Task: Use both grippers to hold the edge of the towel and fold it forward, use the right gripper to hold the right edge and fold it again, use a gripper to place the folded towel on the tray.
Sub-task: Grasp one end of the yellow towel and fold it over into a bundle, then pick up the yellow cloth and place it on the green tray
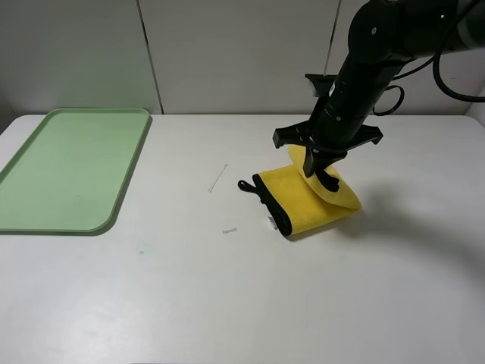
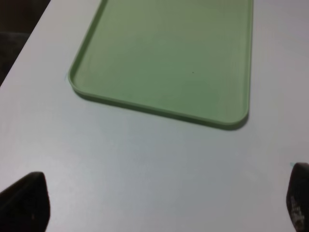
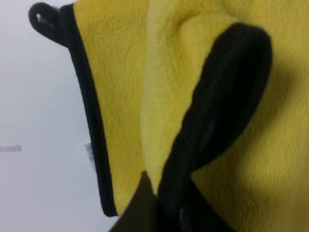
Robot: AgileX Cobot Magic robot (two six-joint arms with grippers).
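- I see R gripper (image 1: 324,173) clamped on a lifted flap of the towel (image 1: 301,203), centre-right of frame.
- L gripper (image 2: 161,200): fingers apart, over bare table (image 1: 227,303).
- Tray (image 1: 133,162) at frame's left, well apart from towel.

Right arm (image 1: 379,45): black, bulky, coming in from high behind its pincer, forearm slanting steeply down. Wrist crossbar sits level just above right pincer (image 1: 323,173). Right pincer points down, jaws closed, nipping raised flap of towel (image 1: 303,201). Wrist view shows both black fingertips pinching the flap's black edge. Left pincer (image 2: 154,203) hangs above bench (image 2: 145,159), touching nothing, jaws spread wide, fingertips (image 2: 24,200) far apart.
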